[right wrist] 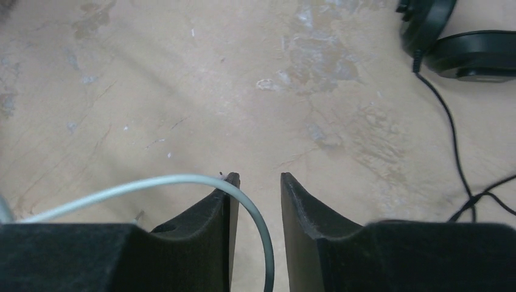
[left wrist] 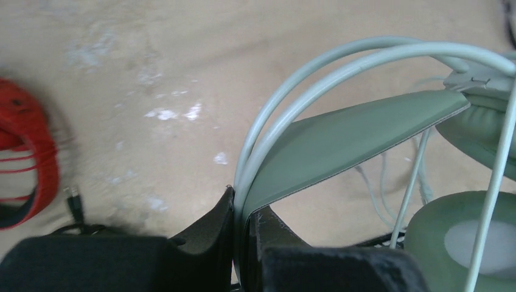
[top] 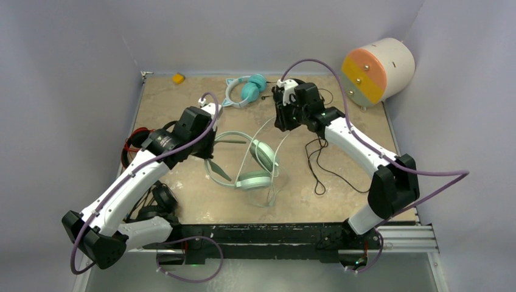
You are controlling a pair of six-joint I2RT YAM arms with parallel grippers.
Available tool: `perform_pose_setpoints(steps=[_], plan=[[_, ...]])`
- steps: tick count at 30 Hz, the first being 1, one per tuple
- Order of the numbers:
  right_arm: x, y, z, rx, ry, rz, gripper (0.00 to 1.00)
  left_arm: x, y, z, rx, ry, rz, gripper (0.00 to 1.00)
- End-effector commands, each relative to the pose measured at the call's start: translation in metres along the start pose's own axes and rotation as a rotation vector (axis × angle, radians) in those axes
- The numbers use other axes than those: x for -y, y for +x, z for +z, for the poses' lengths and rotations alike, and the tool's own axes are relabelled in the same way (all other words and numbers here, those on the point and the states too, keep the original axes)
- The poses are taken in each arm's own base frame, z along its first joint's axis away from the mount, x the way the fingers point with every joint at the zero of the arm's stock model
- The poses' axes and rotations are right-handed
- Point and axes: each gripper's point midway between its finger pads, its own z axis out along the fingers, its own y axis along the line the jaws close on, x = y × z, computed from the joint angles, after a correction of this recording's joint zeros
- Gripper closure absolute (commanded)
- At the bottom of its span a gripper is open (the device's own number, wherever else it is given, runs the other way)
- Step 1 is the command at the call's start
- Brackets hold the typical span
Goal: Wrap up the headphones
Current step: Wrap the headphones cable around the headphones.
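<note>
Right now my left gripper (left wrist: 243, 201) is clenched on the band of the mint headset (top: 252, 180). The headset is held up above the middle of the worktop (top: 347, 204), with its cups toward the right. My right gripper (right wrist: 259, 177) hangs nearer the far edge with its jaws apart. The mint cable (right wrist: 152, 182) drapes over one fingertip and drops through the gap, so it is threaded, not pinched.

I judge the step in hand to be winding that cable round the band. To do it well I would hold the left grip firm and steady, since it is the anchor. If the band twists, the loops will slide. With the right I would close gently, enough for the cable to run between the pads under light tension. Too hard a grip would kink it or tug a cup. Then I would carry it round the band in close turns, laying each beside the last.

Loose mint cable lies about the cups, so a fast pull could swing the headset above the worktop. A black headset (right wrist: 474, 55) sits near my right gripper by the far edge, and I want to stay off its thin lead. The red headset (left wrist: 30, 158) at the left edge is well apart.
</note>
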Motion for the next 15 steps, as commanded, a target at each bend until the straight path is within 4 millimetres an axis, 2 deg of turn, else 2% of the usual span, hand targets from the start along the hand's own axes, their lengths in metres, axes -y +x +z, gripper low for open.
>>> perform_pose_setpoints(steps=[1, 3, 4, 8, 12, 13, 15], plan=[[0.006, -0.045, -0.035, 0.117, 0.074, -0.027, 0.72, -0.043, -0.019, -0.008, 0.109, -0.239, -0.014, 1.0], [0.006, -0.055, -0.04, 0.135, 0.079, -0.039, 0.88, -0.048, -0.019, -0.007, 0.126, -0.268, 0.006, 1.0], [0.007, -0.059, -0.042, 0.143, 0.085, -0.045, 0.91, -0.049, -0.019, -0.006, 0.138, -0.27, 0.015, 1.0], [0.014, -0.069, -0.042, 0.155, 0.125, -0.07, 0.91, -0.046, -0.018, -0.003, 0.145, -0.242, 0.048, 1.0], [0.01, -0.075, -0.041, 0.145, 0.106, -0.08, 0.87, -0.061, -0.016, -0.002, 0.146, -0.342, 0.041, 1.0], [0.01, -0.078, -0.041, 0.151, 0.104, -0.08, 0.87, -0.061, -0.016, -0.002, 0.147, -0.338, 0.035, 1.0], [0.011, -0.078, -0.038, 0.154, 0.105, -0.081, 0.86, -0.045, -0.018, -0.002, 0.15, -0.244, 0.041, 1.0]])
